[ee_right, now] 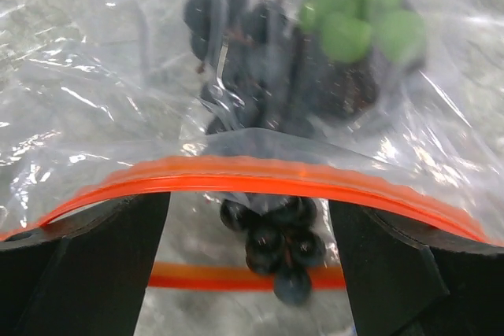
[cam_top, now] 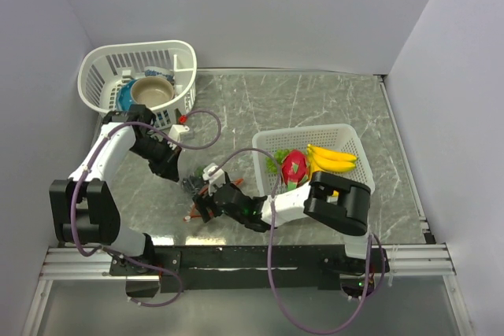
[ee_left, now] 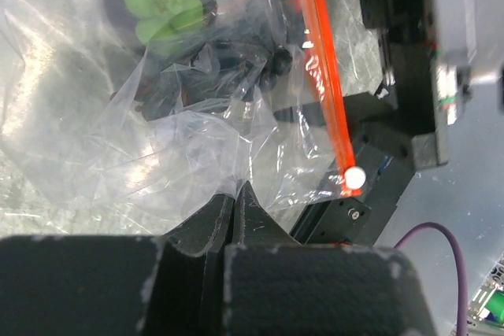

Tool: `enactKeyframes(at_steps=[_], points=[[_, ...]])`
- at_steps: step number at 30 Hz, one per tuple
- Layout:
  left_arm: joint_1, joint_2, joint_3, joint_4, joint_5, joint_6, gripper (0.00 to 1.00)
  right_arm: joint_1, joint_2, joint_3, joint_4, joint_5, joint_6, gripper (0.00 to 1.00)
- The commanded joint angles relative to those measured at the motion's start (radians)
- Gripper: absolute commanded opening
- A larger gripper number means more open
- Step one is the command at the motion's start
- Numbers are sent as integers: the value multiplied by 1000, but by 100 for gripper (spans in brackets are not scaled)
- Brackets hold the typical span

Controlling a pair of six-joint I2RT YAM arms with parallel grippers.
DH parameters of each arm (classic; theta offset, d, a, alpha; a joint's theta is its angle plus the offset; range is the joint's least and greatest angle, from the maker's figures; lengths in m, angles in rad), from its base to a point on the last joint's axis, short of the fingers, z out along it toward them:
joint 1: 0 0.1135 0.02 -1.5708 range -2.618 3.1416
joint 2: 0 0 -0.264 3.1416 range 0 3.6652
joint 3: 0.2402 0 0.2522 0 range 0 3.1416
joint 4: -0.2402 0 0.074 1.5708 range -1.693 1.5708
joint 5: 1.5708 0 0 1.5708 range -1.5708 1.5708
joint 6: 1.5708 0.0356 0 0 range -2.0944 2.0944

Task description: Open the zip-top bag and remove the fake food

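Observation:
The clear zip-top bag [cam_top: 195, 187] lies on the table between both grippers. My left gripper [ee_left: 236, 188] is shut on a fold of its plastic, beside the orange-red zip strip [ee_left: 321, 76]. My right gripper [ee_right: 249, 222] is open, one finger [ee_right: 94, 265] on each side of the bag's mouth, with the upper zip strip [ee_right: 252, 177] arched across both fingers. A dark grape bunch [ee_right: 277, 235] sits in the mouth and a green bumpy cluster [ee_right: 358, 20] deeper inside. A yellow banana bunch [cam_top: 331, 159] and a pink-red dragon fruit [cam_top: 295, 168] lie in the right basket [cam_top: 353, 138].
A white mesh basket [cam_top: 98, 76] at the back left holds a tan bowl [cam_top: 152, 92] and a blue item [cam_top: 126, 97]. Walls close in on the left, back and right. The table's front edge runs just behind the arms' bases.

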Motion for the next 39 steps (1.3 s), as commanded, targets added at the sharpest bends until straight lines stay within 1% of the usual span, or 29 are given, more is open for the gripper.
enactKeyframes(at_steps=[1, 4, 5, 8, 9, 10, 11, 14, 15, 16, 17, 18, 19, 21, 22, 24, 27, 30, 32, 35, 36, 38, 39], points=[[2, 14, 5, 25, 8, -10, 1, 11, 53, 62, -24, -20, -42, 86], [0, 20, -6, 48, 5, -17, 1, 13, 78, 72, -29, -50, -16, 79], [2, 20, -11, 56, -1, -20, 1, 11, 81, 66, -26, -57, -6, 72], [2, 23, -31, 84, -10, -27, 1, 11, 78, 37, -12, -65, 31, 58], [2, 28, -37, 94, -15, -36, 1, 11, 70, 26, -9, -63, 43, 56], [2, 39, -43, 116, -23, -39, 1, 11, 50, 5, -9, -60, 47, 53], [2, 46, -43, 125, -29, -48, 1, 10, 32, -7, -10, -60, 51, 47], [12, 77, -39, 188, -69, -85, 1, 16, -78, -67, -29, -47, 65, 42], [18, 85, -37, 206, -87, -108, 1, 24, -112, -84, -35, -36, 67, 42], [25, 109, -26, 220, -95, -120, 1, 30, -182, -113, -46, -31, 65, 42], [31, 121, -20, 249, -102, -131, 1, 33, -218, -127, -73, -28, 62, 40], [57, 137, -14, 263, -112, -158, 1, 39, -252, -139, -90, -22, 63, 40], [83, 164, -2, 278, -124, -168, 1, 44, -320, -167, -119, -16, 62, 39], [104, 189, 11, 303, -132, -191, 1, 51, -385, -199, -145, -13, 73, 39], [120, 207, 15, 309, -142, -197, 1, 54, -448, -230, -170, -13, 77, 39], [126, 210, 14, 324, -149, -203, 1, 56, -506, -262, -185, -22, 93, 39], [129, 198, -8, 337, -159, -203, 1, 59, -638, -300, -247, -22, 111, 39], [129, 186, -25, 341, -159, -201, 1, 61, -726, -337, -276, -19, 128, 41], [130, 175, -34, 347, -164, -201, 1, 62, -767, -348, -311, 2, 137, 42], [130, 163, -49, 346, -169, -198, 1, 62, -885, -356, -360, 67, 139, 42], [129, 161, -54, 344, -169, -198, 1, 62, -954, -351, -375, 110, 136, 43], [130, 157, -55, 340, -169, -197, 1, 58, -1025, -345, -420, 166, 101, 43], [129, 155, -57, 338, -169, -198, 1, 51, -1089, -328, -438, 218, 88, 43]])
